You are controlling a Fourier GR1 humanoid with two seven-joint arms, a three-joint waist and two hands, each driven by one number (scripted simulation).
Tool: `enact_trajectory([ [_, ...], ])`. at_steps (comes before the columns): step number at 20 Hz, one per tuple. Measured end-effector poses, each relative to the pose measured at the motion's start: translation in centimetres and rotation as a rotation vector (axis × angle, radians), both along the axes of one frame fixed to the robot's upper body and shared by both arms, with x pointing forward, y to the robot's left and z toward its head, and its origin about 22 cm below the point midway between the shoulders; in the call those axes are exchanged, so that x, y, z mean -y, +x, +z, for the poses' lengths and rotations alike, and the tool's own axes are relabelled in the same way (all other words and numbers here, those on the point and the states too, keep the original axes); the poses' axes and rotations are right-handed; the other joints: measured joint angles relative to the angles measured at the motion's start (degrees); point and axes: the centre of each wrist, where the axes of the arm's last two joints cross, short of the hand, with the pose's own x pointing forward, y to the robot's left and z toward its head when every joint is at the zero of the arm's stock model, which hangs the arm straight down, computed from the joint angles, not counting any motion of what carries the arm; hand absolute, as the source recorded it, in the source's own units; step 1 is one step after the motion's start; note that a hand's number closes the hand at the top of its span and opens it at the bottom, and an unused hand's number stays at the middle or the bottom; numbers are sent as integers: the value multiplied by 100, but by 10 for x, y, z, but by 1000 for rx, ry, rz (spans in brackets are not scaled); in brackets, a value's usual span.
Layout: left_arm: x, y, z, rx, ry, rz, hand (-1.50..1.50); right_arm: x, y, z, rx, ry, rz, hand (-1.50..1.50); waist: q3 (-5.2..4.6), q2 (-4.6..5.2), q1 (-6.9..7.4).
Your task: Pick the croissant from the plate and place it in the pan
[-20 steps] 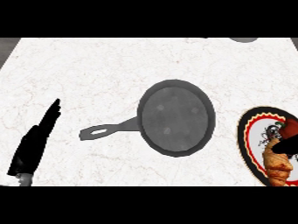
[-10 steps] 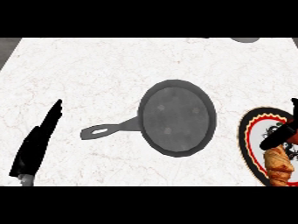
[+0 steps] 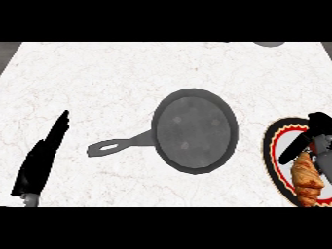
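Note:
A golden croissant (image 3: 306, 179) lies lengthwise over the red-rimmed patterned plate (image 3: 275, 146) at the right edge. My right hand (image 3: 325, 128) is at the croissant's far end, with the thumb (image 3: 295, 151) curled against its left side and the fingers on the other side. The grey forearm comes in from the right and hides part of the plate. The dark pan (image 3: 195, 130) sits at the middle of the counter, nothing in it, its handle (image 3: 118, 144) pointing left. My left hand (image 3: 42, 160) rests open at the lower left, fingers straight.
A grey round object (image 3: 269, 44) peeks in at the far top edge. The white marble counter (image 3: 103, 82) spreads wide around the pan. The plate reaches close to the counter's right edge.
My right hand has moved left from the right edge to the croissant's far end. More of the croissant shows now, shifted slightly left. The pan and left hand have not moved.

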Motion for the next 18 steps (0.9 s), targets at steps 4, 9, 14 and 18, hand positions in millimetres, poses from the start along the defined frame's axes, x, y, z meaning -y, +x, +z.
enact_trajectory([
  [4, 0, -1, -2, 2, 7, 2, 0, -4, 7, -13, -52, -5, -5, -150, 1, -7, -22],
  [9, -2, -5, -2, -2, 0, 12, 0, -1, 13, -27, -110, -22, -27, -150, -7, -25, -41],
  [14, -8, -11, -2, -6, -1, 18, 0, -1, 17, -36, -146, -33, -40, -150, -16, -44, -64],
  [18, -8, -10, 1, -4, 0, 22, 0, -1, 17, -42, -170, -36, -43, -150, -30, -59, -106],
])
